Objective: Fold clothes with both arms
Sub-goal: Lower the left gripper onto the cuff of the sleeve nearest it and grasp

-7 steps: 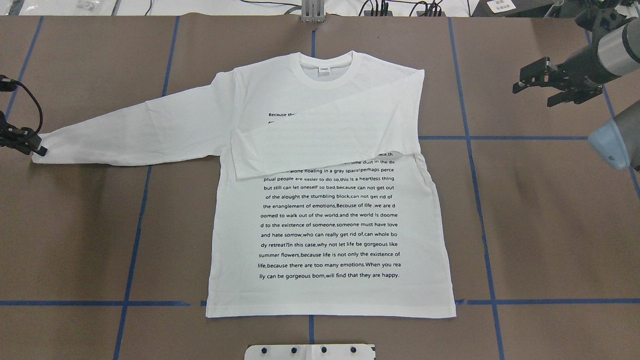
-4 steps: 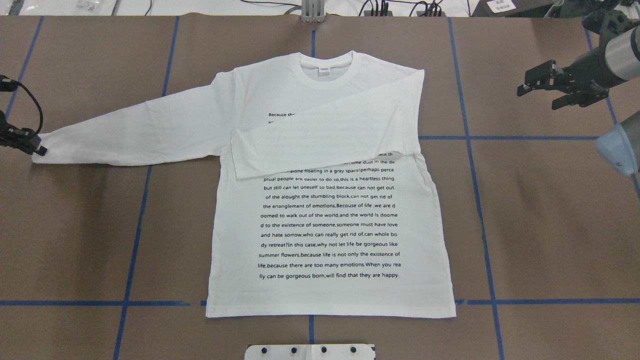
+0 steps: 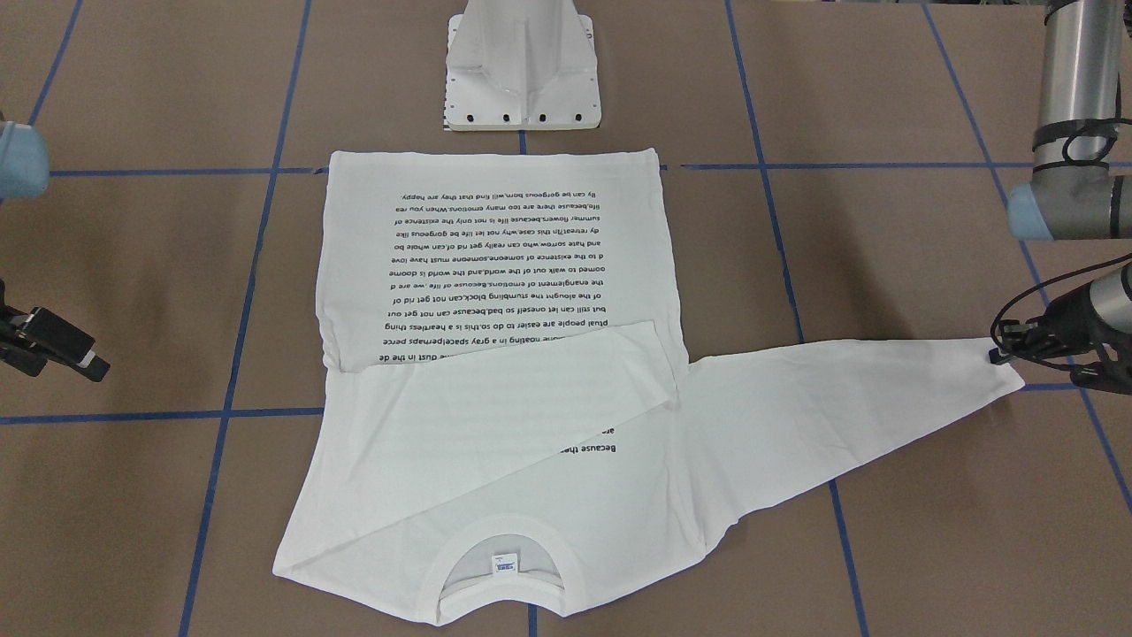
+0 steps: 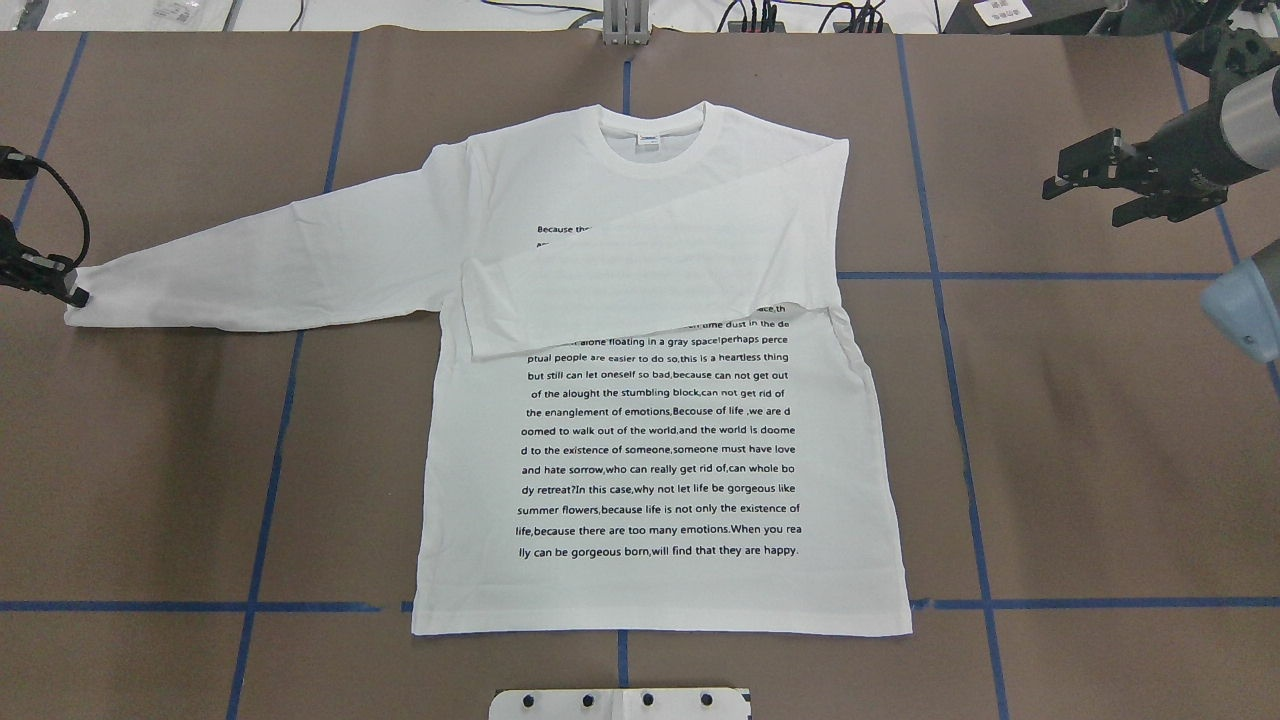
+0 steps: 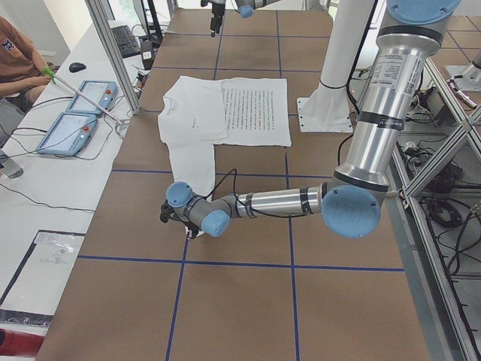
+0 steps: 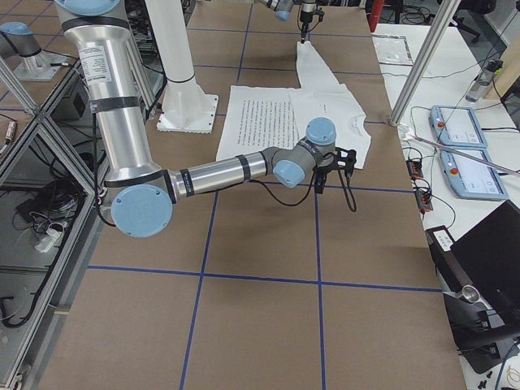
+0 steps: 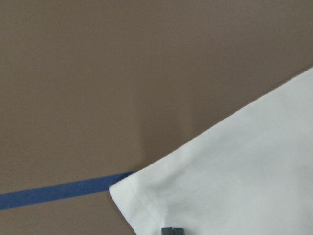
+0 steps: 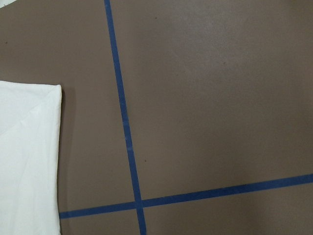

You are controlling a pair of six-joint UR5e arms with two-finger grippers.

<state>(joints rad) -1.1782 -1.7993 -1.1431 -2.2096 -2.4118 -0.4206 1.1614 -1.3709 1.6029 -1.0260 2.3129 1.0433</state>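
Far left first: the left gripper is clamped on the cuff of the stretched-out sleeve. In the wrist view the tips are pressed together on the fabric edge, which is smooth there, just beside a strip of blue tape. Hardly any table is left between that gripper and the view's left edge, but plenty of bare brown surface is open below the sleeve.

The shirt is laid flat mid-table, print up, with the collar at the far side and the hem just short of the base. The other sleeve is folded across the chest, so the top text lines are covered. The right side is left as a fairly straight edge, and the hem is straight too.

Further right, a wide clear stretch is found before the right gripper, which is held off the table with its jaws spread and nothing in them.

Compared with a second ago, the right gripper is pulled further right, away from the shirt. The left one has hardly moved. The shirt itself is unchanged.
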